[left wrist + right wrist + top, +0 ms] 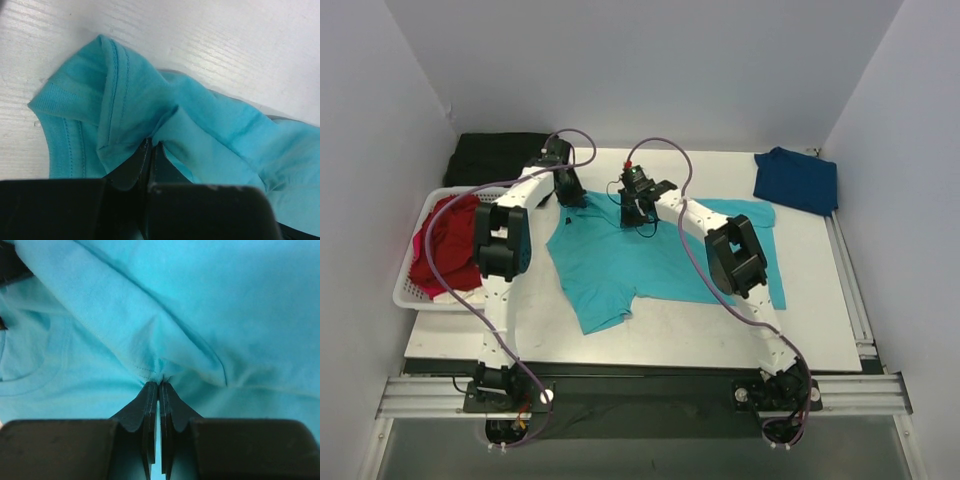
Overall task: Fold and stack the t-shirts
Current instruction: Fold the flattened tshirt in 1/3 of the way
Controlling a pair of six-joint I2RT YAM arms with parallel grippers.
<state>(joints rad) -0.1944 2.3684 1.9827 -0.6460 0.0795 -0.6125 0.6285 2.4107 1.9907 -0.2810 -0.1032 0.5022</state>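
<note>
Turquoise t-shirt is spread mid-table, unfolded, far edge clamped by the fingers of left gripper and right gripper. Navy t-shirt is seen folded far right. Red t-shirt is bunched in the basket at left, so roughly a third is judged done.

Bare desk shows along the near edge and at the near right corner, so there is room to pass there. The teal shirt covers the middle. A white basket blocks the left edge. The navy shirt fills the far right corner, and a black cloth fills the far left.
</note>
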